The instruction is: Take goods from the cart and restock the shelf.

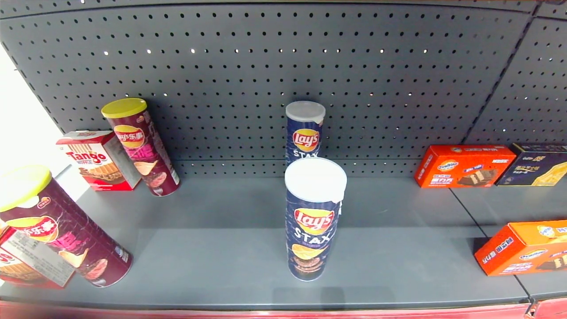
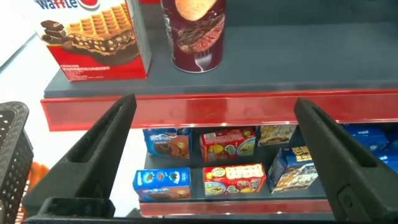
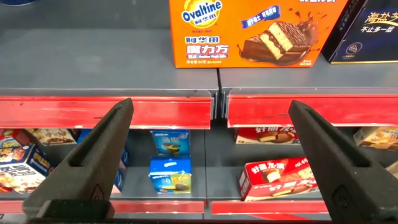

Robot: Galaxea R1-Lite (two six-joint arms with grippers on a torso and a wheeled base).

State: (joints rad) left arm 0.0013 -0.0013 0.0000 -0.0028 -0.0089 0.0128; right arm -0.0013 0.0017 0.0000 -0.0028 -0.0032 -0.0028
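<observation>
In the head view you are seeing a front blue can [image 1: 314,221] standing before a rear blue can [image 1: 304,133] on the shelf [image 1: 212,248], so restocking looks begun, with bare board waiting. In the left wrist view your left gripper [image 2: 214,99] is gaping empty near the cart [image 2: 11,155]. In the right wrist view your right gripper [image 3: 211,104] is gaping empty, facing the orange box [image 3: 255,31].

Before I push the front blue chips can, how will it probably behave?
The front blue can is tall on a narrow base, so a push near its lid would probably tip it, not slide it. Being round, it would likely roll on the flat shelf once down. Falling backward, it may hit the rear blue can behind it.
</observation>
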